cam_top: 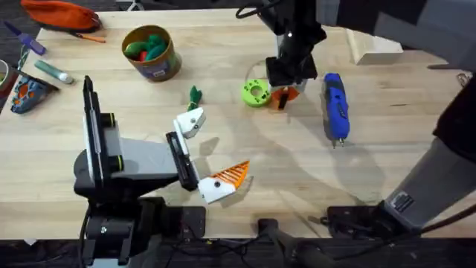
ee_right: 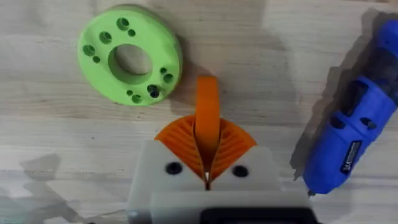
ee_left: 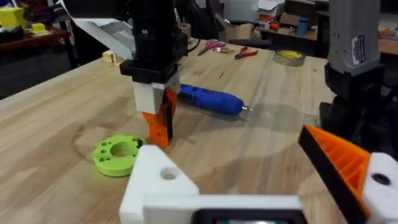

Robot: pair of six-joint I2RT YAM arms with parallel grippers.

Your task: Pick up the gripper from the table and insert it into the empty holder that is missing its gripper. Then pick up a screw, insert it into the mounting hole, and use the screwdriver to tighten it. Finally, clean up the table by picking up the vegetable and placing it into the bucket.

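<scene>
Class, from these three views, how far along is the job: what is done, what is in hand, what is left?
Done: no step is finished. In hand: the right gripper is shut on the orange finger, beside the green disc. Left: the holder bears no finger, the screwdriver lies on the table, and the vegetable lies outside the bucket.

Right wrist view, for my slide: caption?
Right gripper shut on the orange gripper, between green disc and screwdriver.
</scene>
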